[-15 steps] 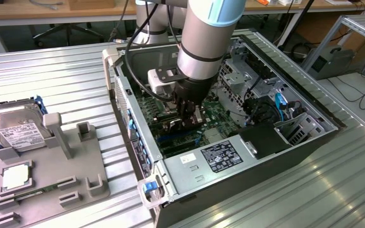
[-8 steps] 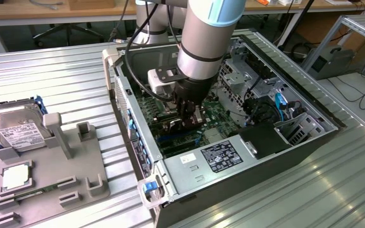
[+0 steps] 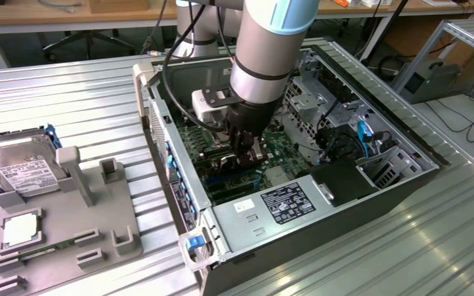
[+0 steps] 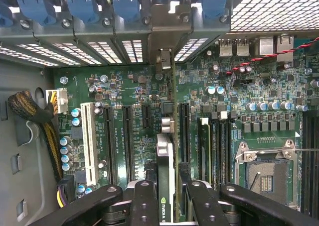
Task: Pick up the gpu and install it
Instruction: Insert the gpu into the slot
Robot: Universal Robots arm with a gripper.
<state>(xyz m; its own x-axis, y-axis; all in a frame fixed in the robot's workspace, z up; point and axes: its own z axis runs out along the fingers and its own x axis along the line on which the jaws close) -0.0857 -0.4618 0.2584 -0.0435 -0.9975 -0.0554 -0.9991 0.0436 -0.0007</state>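
Note:
The gpu point(image 4: 166, 156) stands on edge over the green motherboard point(image 4: 124, 86), a thin dark card between two long black expansion slots. Its silver bracket end point(image 4: 164, 61) reaches the rear slot openings of the case. My gripper point(image 4: 167, 203) is opening at the card's upper edge, one black finger point(image 4: 144, 201) on each side. In the exterior view the gripper point(image 3: 248, 153) is deep inside the open computer case point(image 3: 402, 166), with the gpu point(image 3: 230, 161) low against the board. I cannot tell whether the card's edge sits in a slot.
Blue slot latches point(image 4: 79, 2) line the case's rear wall. An empty CPU socket point(image 4: 266, 171) and a cable bundle point(image 4: 30, 111) flank the slots. On the exterior view's left, a grey fixture point(image 3: 97, 209) carries a silver hard drive point(image 3: 19, 163) and a processor point(image 3: 19, 229).

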